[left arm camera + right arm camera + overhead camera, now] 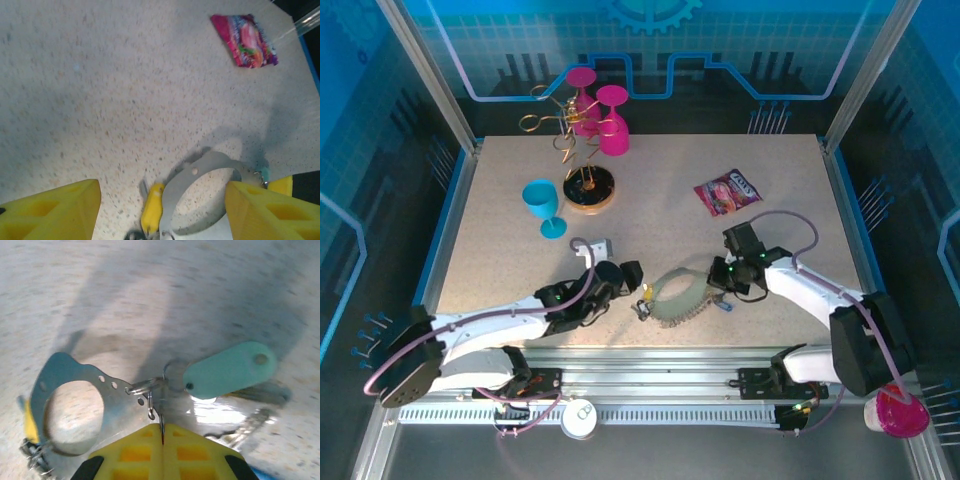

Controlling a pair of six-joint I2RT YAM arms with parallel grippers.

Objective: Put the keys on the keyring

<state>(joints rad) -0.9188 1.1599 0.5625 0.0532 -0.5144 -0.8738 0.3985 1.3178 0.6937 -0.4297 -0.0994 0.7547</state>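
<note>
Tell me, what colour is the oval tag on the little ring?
Mint green. The tag shows best in the right wrist view.

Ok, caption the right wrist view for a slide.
Closed right end effector at the small rings joining a green tag to the flat metal keyring.

**Yellow, teal and silver on speckled beige**

The table (770,160) is beige with fine dark speckles. The keyring (75,385) is silvery grey, with a pale teal tag (229,371) and a yellow-headed key (152,205). The left fingers (50,210) and right fingers (200,450) are bright yellow. Elsewhere, stronger colours — a sky-blue cup (542,205), two magenta goblets (600,115), a gold wire stand (563,122) on a black base (603,192), and a pink packet (727,190) with multicoloured print.
</note>
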